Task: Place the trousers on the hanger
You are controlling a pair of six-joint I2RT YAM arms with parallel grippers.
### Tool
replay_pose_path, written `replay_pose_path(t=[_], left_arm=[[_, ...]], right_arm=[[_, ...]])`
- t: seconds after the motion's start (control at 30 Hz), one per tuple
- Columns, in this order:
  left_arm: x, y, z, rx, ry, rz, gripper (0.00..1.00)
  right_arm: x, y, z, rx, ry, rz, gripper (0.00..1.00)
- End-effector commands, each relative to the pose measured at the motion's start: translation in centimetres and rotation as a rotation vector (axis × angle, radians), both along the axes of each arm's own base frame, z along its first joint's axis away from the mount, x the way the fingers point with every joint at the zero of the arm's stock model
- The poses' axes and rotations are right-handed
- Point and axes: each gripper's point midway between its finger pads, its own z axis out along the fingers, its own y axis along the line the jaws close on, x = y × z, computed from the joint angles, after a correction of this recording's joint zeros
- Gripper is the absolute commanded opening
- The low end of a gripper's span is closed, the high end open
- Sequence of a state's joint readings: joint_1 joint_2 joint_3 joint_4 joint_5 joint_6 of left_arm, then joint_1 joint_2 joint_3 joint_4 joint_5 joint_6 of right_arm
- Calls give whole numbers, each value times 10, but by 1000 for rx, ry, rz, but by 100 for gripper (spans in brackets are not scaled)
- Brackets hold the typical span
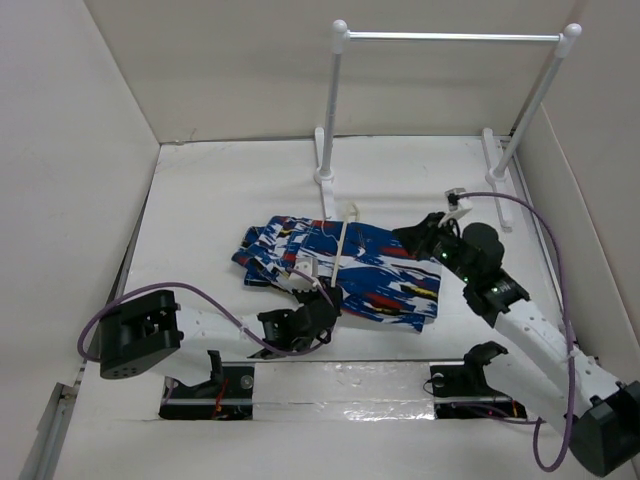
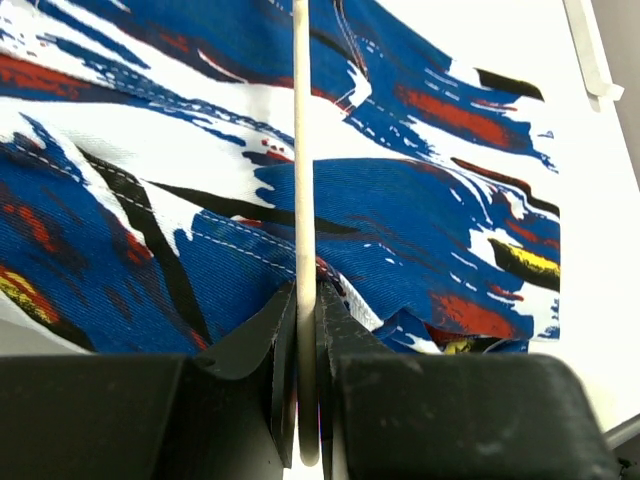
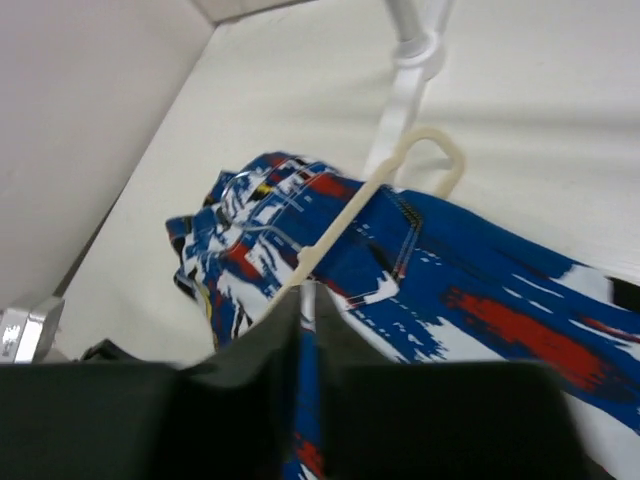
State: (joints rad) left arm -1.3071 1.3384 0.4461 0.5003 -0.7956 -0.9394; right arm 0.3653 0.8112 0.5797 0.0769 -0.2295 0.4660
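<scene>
Trousers are lying folded mid-frame on the desk, with the hanger lying across them. I am pinching its thin bar in the left gripper to steady it. The right gripper is sitting at the cloth's right edge, and it is gripping nothing.

I saw trousers folded flat, rumpled, royal blue with white, red, black, yellow streaks. Thin cream hanger lay diagonally across them, curved hook past their far edge.
</scene>
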Motion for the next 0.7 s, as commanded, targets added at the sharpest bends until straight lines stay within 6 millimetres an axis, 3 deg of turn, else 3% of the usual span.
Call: replay_pose_path(t=[0.0,0.03,0.1,0.17,0.2,0.23,0.3,0.43,0.5,0.67], left_arm=[[4,-9,44,-84,-92,20,0],[2,-9,46,-80,-105,14,0],[-1,-7,50,-74,-123,26,0],[-4,-7,52,-67,-129,24,0],[-6,-7,53,-63,-133,24,0],[-7,-5,53,-71,-134,25,0],[-9,-3,53,-80,-138,19,0],[-11,5,50,-70,-143,29,0],[-11,7,52,-84,-150,33,0],[-16,5,54,-94,-159,16,0]], right_arm=[[-7,41,-9,108,48,50,5],[-19,69,2,178,25,102,0],[-23,94,-16,183,72,117,0],[-30,117,-19,210,97,130,4],[-29,126,-32,198,131,129,16],[-28,132,-30,231,132,112,47],[-27,139,-38,235,159,92,64],[-23,148,-70,214,224,54,65],[-23,155,-74,222,231,61,65],[-17,171,-80,272,213,93,49]])
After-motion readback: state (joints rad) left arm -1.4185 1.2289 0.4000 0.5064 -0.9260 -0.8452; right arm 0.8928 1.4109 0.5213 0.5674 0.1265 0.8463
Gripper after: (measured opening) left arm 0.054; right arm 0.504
